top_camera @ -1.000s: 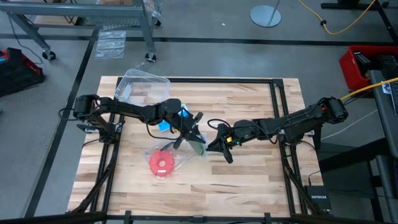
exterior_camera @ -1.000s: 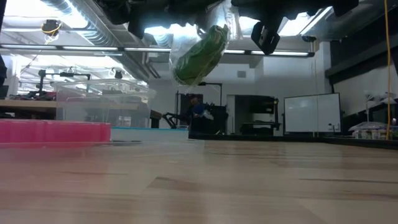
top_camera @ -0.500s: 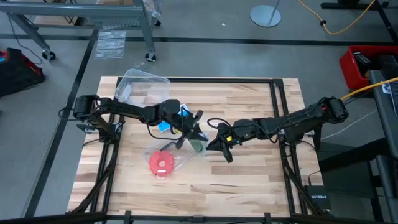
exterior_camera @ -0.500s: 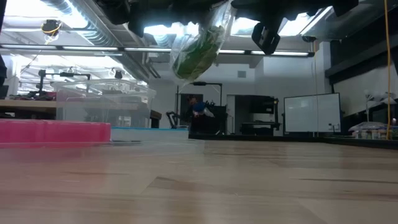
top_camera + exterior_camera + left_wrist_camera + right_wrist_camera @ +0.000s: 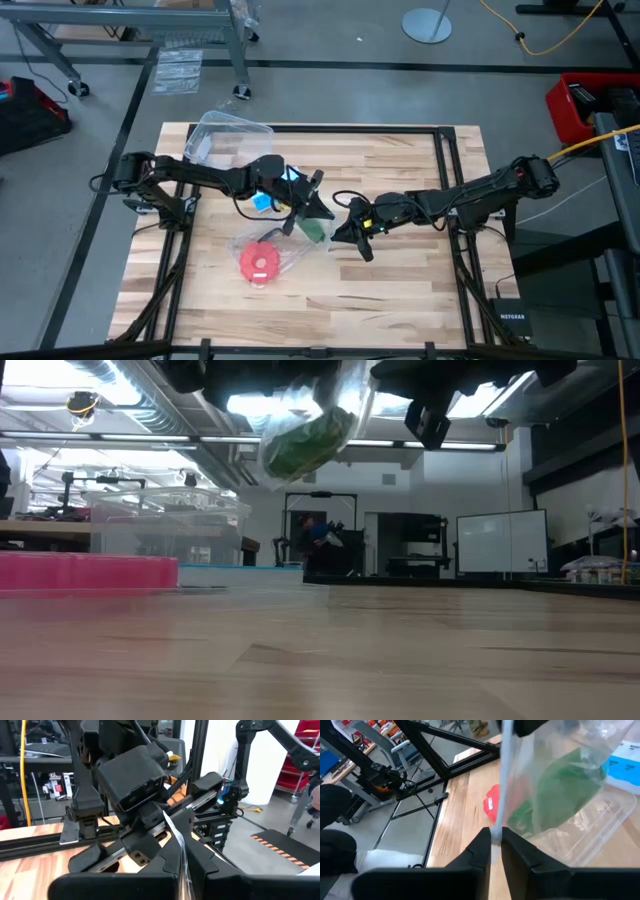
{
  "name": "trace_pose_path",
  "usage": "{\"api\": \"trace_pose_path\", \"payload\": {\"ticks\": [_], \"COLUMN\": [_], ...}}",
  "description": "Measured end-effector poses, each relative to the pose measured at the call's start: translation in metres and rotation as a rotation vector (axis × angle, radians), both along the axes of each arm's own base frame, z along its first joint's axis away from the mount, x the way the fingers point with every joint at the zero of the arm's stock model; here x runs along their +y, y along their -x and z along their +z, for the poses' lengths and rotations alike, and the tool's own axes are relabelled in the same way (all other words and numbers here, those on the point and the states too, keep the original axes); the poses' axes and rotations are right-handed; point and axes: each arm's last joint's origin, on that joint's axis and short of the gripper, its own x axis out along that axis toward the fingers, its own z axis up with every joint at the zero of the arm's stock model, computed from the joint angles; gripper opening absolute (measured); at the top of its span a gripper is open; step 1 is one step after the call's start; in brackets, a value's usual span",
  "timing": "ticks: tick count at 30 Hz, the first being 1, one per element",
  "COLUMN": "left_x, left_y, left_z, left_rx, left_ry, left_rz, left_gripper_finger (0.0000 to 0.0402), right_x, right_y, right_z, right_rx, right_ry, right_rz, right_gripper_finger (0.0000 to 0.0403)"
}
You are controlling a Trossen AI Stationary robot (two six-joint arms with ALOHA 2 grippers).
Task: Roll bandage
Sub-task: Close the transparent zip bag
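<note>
With the bandage (image 5: 305, 442) hanging inside a clear plastic bag (image 5: 570, 795) above the desk (image 5: 400, 290), both the left gripper (image 5: 181, 865) and right gripper (image 5: 494, 851) pinch only thin film, which could slip or tear, dropping the bundle.

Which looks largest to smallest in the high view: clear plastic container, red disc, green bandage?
1. Clear plastic container
2. Red disc
3. Green bandage, partly hidden in its clear bag; it hangs above the table, nearer the camera, so its true size is unsure.
</note>
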Motion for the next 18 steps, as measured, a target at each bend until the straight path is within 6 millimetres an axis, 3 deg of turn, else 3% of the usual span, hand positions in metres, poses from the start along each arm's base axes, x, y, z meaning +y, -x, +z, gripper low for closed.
{"api": "trace_pose_path", "payload": {"ticks": [7,18], "left_x": [-0.0047,-0.0069], "left_y": [0.0,-0.0002], "left_z": [-0.0005,-0.0017], "left_rx": [0.017,0.026], "left_ry": [0.0,0.004], "left_rz": [-0.023,-0.037], "left_gripper_finger": [0.0,0.0], "right_x": [0.0002,0.0002], "right_y": [-0.0008,-0.0024], "right_z": [0.0009,0.006], "right_rx": [-0.019,-0.072], "right_ry": [0.0,-0.009], "right_rz": [-0.008,-0.015], "right_gripper_finger": [0.0086,0.0084]}}
